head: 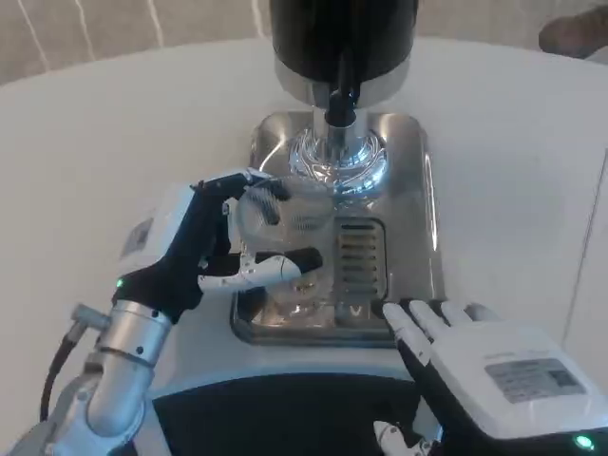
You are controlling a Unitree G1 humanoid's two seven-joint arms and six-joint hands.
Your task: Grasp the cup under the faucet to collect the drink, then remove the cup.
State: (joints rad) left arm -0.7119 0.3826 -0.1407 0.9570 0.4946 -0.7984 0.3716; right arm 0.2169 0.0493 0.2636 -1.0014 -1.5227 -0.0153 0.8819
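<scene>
White table fills the background, carrying a steel drip tray with a slotted grate. Black dispenser body stands at the tray's far end; its faucet points down over a chrome base. Clear cup is held above the tray, just in front of the faucet and slightly left. Left hand grips the cup, fingers wrapped around its side. Right hand rests near the tray's front edge, released, fingers apart, holding nothing.
</scene>
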